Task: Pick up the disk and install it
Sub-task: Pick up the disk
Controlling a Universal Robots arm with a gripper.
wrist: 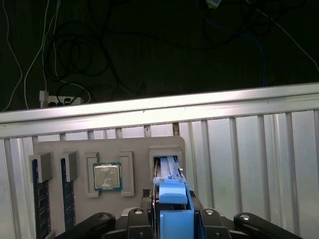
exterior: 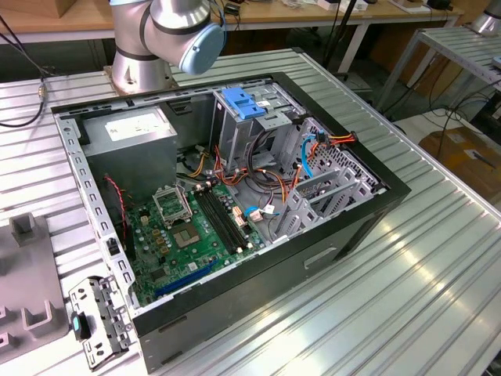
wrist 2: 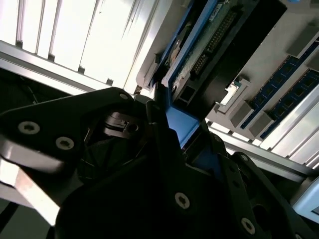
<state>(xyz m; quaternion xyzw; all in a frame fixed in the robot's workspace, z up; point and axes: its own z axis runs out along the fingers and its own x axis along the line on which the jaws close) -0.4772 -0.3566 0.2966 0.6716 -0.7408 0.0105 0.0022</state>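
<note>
In the first wrist view the gripper (wrist: pixel 173 221) is closed on the disk (wrist: pixel 172 196). Its black fingers (wrist: pixel 137 216) press against both sides of the disk's blue carrier rail, so the disk lies directly between the fingertips and runs away from them on edge. The disk's far end meets a narrow slot in the grey tray (wrist: pixel 134 147), which lies on the slatted metal table (wrist: pixel 239 149). I cannot tell whether the disk rests in that slot or has come just clear of it. A square processor chip (wrist: pixel 107 177) lies in the neighbouring recess of the tray, and memory sticks (wrist: pixel 39 199) stand in the slots beyond it. In the second wrist view the gripper (wrist 2: pixel 179 134) holds the same blue rail, and the disk (wrist 2: pixel 199 59) shows its circuit-board side. In the exterior view the arm (exterior: pixel 168 31) rises at the back of the table. The open computer case (exterior: pixel 258 290) lies on its side, well apart from the tray (exterior: pixel 31 290) at the exterior view's left, and the metal drive cage (exterior: pixel 235 133) stands inside the case.
</note>
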